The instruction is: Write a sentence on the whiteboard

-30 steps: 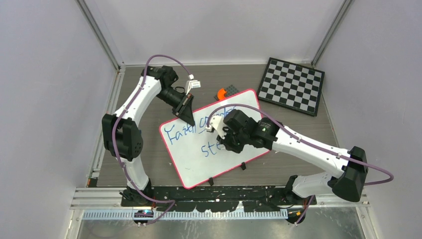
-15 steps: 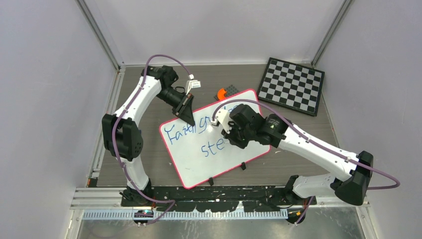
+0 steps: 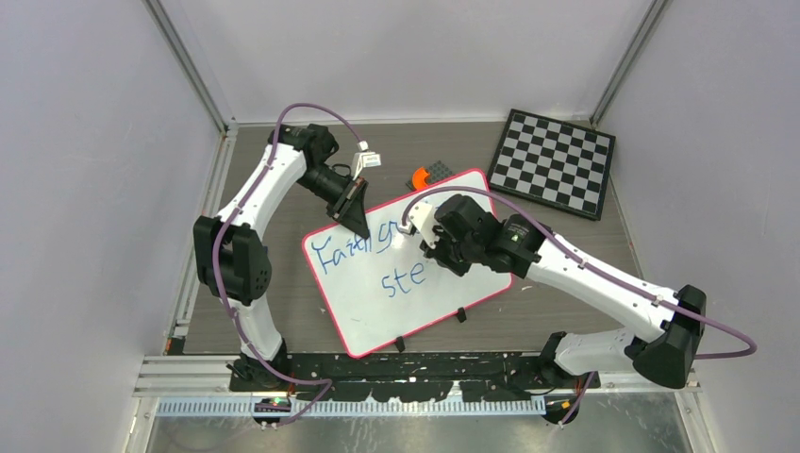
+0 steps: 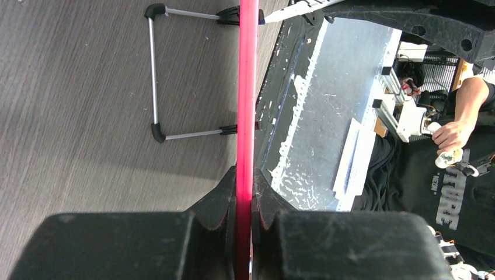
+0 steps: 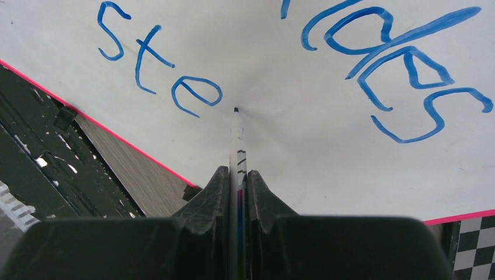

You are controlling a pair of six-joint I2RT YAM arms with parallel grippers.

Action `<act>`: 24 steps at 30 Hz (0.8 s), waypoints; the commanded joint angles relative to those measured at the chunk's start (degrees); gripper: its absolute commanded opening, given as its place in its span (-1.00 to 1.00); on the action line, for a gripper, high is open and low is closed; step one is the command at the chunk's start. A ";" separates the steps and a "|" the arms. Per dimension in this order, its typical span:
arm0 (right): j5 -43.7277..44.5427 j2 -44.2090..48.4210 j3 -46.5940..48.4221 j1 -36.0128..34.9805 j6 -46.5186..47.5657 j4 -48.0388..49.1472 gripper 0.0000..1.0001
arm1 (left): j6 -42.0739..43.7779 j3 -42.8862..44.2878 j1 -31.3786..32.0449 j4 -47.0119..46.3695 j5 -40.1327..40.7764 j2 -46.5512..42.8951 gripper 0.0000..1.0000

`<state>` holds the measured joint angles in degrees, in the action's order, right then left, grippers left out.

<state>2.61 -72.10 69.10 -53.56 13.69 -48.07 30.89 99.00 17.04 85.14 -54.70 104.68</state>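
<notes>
The whiteboard (image 3: 377, 311) lies tilted at the table's middle, white with a pink rim. The sentence (image 3: 336, 254) is blue handwriting: "Faith g…" on top, partly hidden by my right arm, and "ste" (image 3: 401, 281) below. My left gripper (image 3: 359, 223) is shut on the board's far left rim, seen edge-on as a red strip (image 4: 247, 87) between the fingers (image 4: 245, 186). My right gripper (image 3: 432, 253) is shut on a marker (image 5: 237, 137). Its tip touches the board just right of "ste" (image 5: 157, 64), below "ides" (image 5: 403, 76).
A black-and-white chessboard (image 3: 557, 162) lies at the back right. An orange piece (image 3: 418, 176) and a small grey plate (image 3: 440, 171) sit just beyond the whiteboard. Small black feet (image 3: 460, 315) stick out at its near edge. Frame posts and walls enclose the table.
My right gripper has moved a little right and away with the marker, uncovering more of "ste". The left arm and the whiteboard have not moved.
</notes>
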 commanded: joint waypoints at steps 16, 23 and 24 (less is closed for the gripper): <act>1.42 -0.15 0.94 2.94 2.08 1.45 -0.99 | 1.32 1.01 0.19 -0.01 5.30 1.31 -1.00; -0.53 -0.29 -1.12 2.92 1.47 1.16 -0.99 | 1.36 0.85 0.22 -0.10 5.30 1.53 -1.00; -0.66 -0.16 -1.71 2.89 1.36 1.16 -0.99 | 1.38 0.84 0.20 -0.08 5.30 1.56 -1.00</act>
<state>1.52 -72.38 68.77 -51.18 14.87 -48.05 30.87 99.00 17.04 85.12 -54.65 104.88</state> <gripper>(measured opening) 0.164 0.087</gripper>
